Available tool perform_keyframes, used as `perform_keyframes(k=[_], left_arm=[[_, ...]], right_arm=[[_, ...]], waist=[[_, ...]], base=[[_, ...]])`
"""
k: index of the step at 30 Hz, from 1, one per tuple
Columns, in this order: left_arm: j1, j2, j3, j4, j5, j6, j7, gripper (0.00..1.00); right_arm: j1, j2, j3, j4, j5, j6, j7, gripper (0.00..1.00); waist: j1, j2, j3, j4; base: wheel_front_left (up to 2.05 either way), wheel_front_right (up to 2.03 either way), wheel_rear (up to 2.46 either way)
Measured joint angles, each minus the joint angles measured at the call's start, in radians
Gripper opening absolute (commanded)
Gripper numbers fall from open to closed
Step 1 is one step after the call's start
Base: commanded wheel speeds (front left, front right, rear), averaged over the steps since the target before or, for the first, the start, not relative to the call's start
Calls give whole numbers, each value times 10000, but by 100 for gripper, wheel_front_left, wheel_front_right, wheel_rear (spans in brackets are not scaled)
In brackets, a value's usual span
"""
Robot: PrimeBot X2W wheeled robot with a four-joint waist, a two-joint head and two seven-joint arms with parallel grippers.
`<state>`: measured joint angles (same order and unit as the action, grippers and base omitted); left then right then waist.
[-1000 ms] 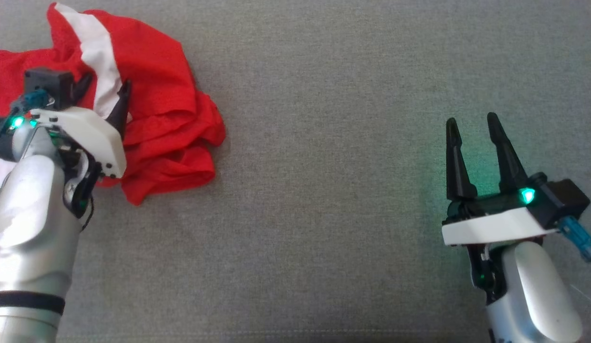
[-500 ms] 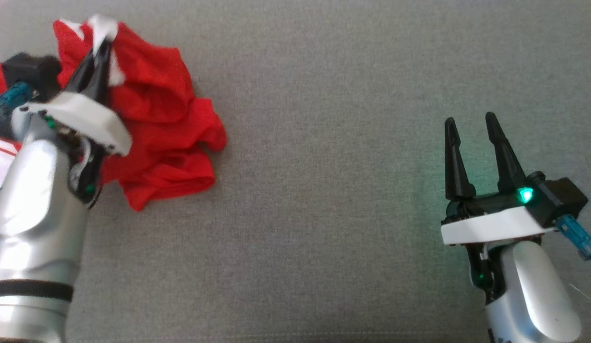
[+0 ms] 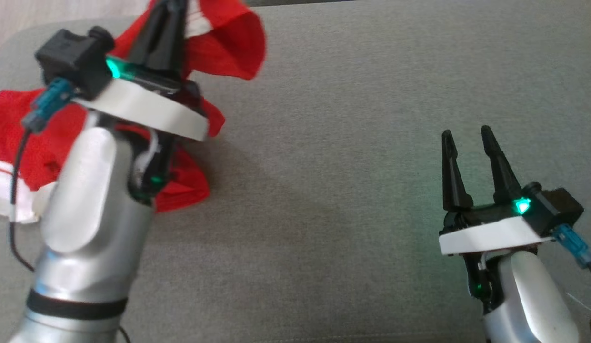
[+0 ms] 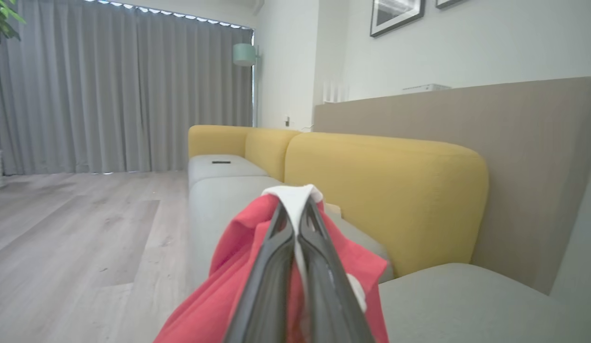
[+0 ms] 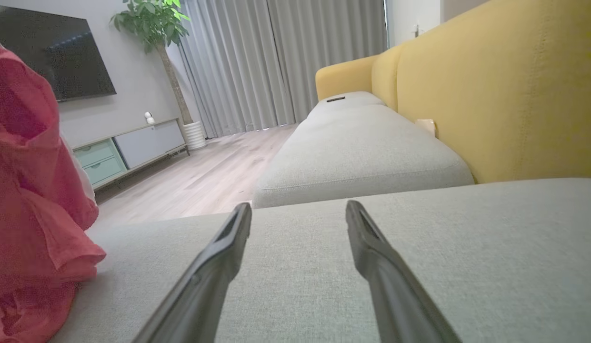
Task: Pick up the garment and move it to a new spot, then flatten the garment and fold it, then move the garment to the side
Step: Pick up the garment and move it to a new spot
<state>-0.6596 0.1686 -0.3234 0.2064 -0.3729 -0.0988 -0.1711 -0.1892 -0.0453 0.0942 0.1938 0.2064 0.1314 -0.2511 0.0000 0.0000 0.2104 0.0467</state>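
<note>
Over grey weave [image 3: 324,143], left end effector [image 4: 295,212] tight on limp garment [image 3: 228,43], right one [image 3: 466,136] agape.

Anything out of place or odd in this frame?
Nothing stands out. The left gripper is shut on the white trim of the red garment, holding it crumpled and partly raised above the grey cushion; the right gripper is open and empty.

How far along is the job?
Grabbing looks done: the left gripper is shut on the red garment at its white trim, raised above the grey cushion. Moving is in hand; part of it lies on the cushion. Flattening, folding and setting aside remain; the right gripper is open.
</note>
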Motion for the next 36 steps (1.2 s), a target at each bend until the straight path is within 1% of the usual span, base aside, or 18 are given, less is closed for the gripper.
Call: perform_keyframes(k=[6,10,13,18,23,24,25,27,30,33,36], left_arm=[[7,-497,-654,-1116,-27,151,840,0],[-83,-754,-984,-1195,-10,259,1062,0],[-558,-848,-1216,-1147,6,297,1083,0],[-1763,-982,-1461,-660,215,284,1162,0],[-2469,-1003,-1469,717,430,270,686,0],[-2634,-999,-1492,1139,545,268,616,89],[-2782,-1001,-1507,1549,610,219,518,100],[-3013,-928,-1597,2403,872,201,380,100],[-3052,-949,-1471,3218,884,378,-207,100],[-3013,-940,-1350,3457,706,378,-564,100],[-2595,-907,-1097,3377,485,380,-738,100]], right_arm=[[-15,0,150,-33,165,0,0,100],[-60,-2,309,-134,337,0,0,100],[-173,0,401,-244,518,0,0,100],[-549,0,479,-378,897,2,-12,100],[-665,0,619,-385,1198,0,-13,100],[-684,0,623,-387,1225,0,-13,100],[-683,0,627,-385,1243,0,-13,100],[-682,0,640,-376,1269,0,-13,100],[-681,0,658,-362,1267,0,-13,100],[-665,0,571,-366,1189,0,-13,100],[-640,0,337,-364,895,0,-13,100]], waist=[[0,0,-30,-486],[0,0,101,-970],[0,0,274,-1428],[0,0,634,-2227],[0,0,999,-2913],[0,0,1058,-3020],[0,0,1107,-3105],[1,0,1157,-3226],[0,0,1062,-3218],[0,0,966,-3023],[0,0,832,-2701]], base=[[0,0,0],[0,0,0],[0,0,0],[0,0,0],[0,0,0],[0,0,0],[0,0,0],[0,0,0],[0,0,0],[0,0,0],[0,0,0]])
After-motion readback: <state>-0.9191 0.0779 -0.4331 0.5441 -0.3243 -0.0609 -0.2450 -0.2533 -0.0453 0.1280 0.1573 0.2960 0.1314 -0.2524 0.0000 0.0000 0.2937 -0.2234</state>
